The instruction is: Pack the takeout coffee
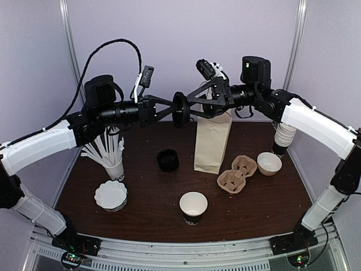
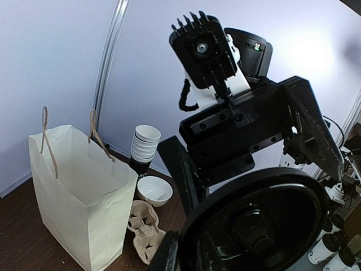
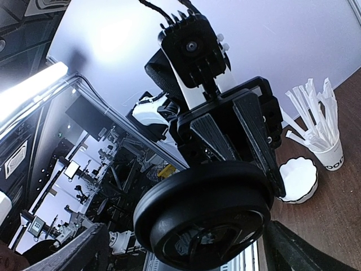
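Observation:
No lidded coffee cup shows. A black domed lid [image 1: 180, 110] hangs in mid-air between both grippers, above and left of the upright paper bag [image 1: 212, 141]. My left gripper [image 1: 174, 110] is shut on the lid's rim; the lid fills the lower right of the left wrist view [image 2: 259, 226]. My right gripper [image 1: 190, 106] faces it from the other side, with its jaws spread wide either side of the lid [image 3: 208, 220] and not touching it. A lidless dark cup with a white inside [image 1: 193, 207] stands at the table's front centre.
A black round stack [image 1: 167, 160] sits left of the bag. A cardboard cup carrier [image 1: 237, 174], a white bowl [image 1: 269, 163] and a stack of cups [image 1: 284, 135] are to the right. A cup of straws [image 1: 113, 164] and a fluted white dish [image 1: 110, 195] are to the left.

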You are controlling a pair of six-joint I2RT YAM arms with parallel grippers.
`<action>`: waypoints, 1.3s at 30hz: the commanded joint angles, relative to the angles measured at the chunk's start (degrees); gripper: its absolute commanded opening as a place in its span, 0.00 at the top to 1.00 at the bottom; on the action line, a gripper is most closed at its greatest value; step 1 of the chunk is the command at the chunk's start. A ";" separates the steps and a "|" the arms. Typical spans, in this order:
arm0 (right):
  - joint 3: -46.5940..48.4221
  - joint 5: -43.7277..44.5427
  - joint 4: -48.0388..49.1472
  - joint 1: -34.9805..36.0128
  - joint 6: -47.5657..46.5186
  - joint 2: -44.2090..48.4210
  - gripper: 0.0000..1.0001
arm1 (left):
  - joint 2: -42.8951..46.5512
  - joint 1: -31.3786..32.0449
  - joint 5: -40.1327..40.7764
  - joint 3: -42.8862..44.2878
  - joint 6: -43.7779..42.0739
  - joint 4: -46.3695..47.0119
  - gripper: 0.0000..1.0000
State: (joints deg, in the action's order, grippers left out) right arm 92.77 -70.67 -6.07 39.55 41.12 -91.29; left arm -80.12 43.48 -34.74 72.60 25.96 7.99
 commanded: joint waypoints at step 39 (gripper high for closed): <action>-3.66 -2.10 9.89 1.23 6.98 -0.55 0.12 | 0.86 0.94 -1.27 -0.35 1.06 7.68 0.89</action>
State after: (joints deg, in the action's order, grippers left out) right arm 88.44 -72.25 3.60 40.51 48.40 -91.72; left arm -80.14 44.01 -35.62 72.42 27.35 13.39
